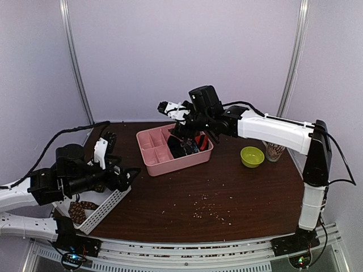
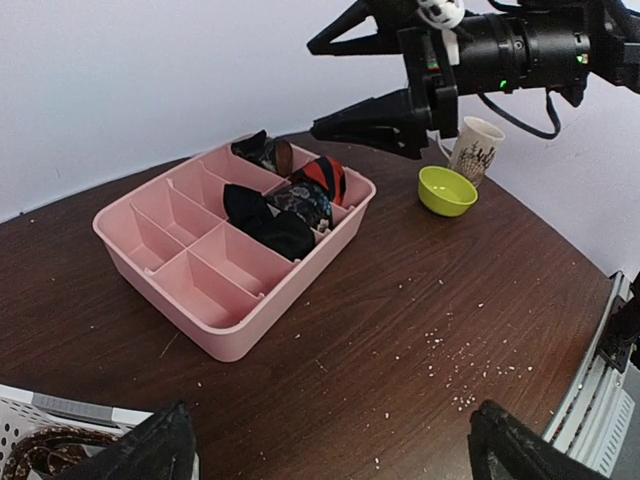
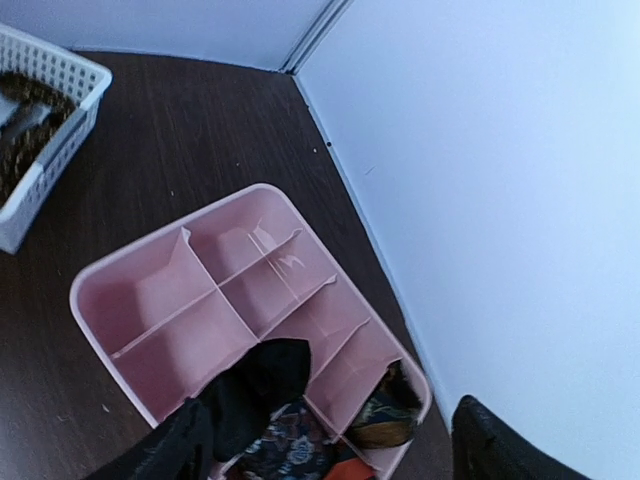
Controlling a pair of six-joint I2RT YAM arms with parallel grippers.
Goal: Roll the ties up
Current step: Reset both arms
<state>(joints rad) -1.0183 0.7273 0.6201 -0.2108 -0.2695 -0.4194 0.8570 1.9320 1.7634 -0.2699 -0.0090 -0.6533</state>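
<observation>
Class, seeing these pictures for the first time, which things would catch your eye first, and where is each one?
The pink divided tray in the middle of the dark table stands out, with rolled ties packed into one side. The right end effector hangs open above them. A lime-green bowl sits beside a patterned cup near the right edge.

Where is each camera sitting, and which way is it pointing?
Top external: above and behind the bases, looking down over the table; left arm and right arm show.
Left wrist: by the white basket, facing the pink tray and green bowl; the open left claw frames the bottom, right arm overhead.
Right wrist: over the pink tray, looking down; right claw fingertips at the bottom.
Shared: all three show the pink tray and rolled ties.
</observation>
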